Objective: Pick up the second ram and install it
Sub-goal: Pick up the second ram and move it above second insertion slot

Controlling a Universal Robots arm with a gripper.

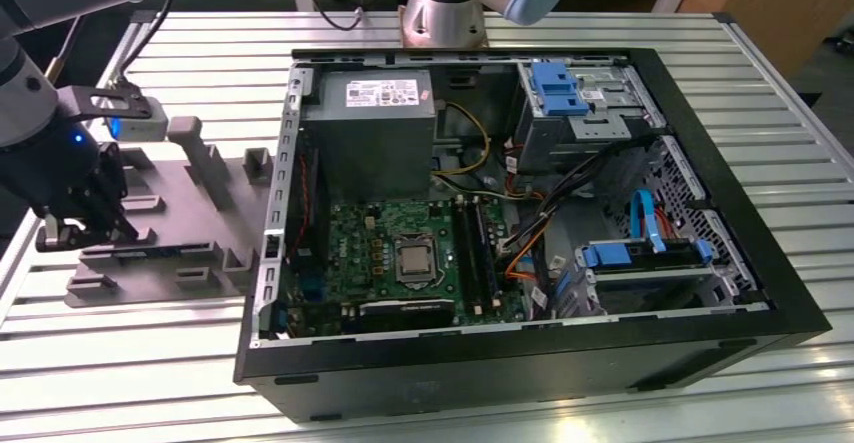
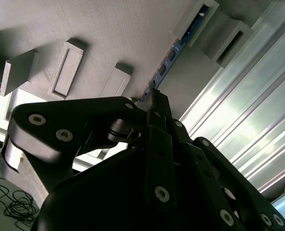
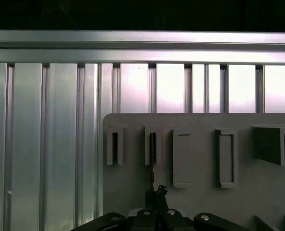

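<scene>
Ribbed aluminium bench [image 1: 160,33], grey fixture plate [image 1: 174,188] at the exterior view's left of the open PC case [image 1: 747,263]: gripper [image 2: 152,96] sits pinched narrow on one end of the second ram [image 2: 181,48], which stands on edge in the plate's slots, long axis running straight away from the gripper.

Table [image 1: 134,363]: ribbed aluminium slats. Open black computer case [image 1: 534,373] lies on its side mid-table. Grey slotted fixture plate [image 1: 187,225] flat just beside it, toward the exterior view's left. Arm base [image 1: 443,18] at far edge.
</scene>
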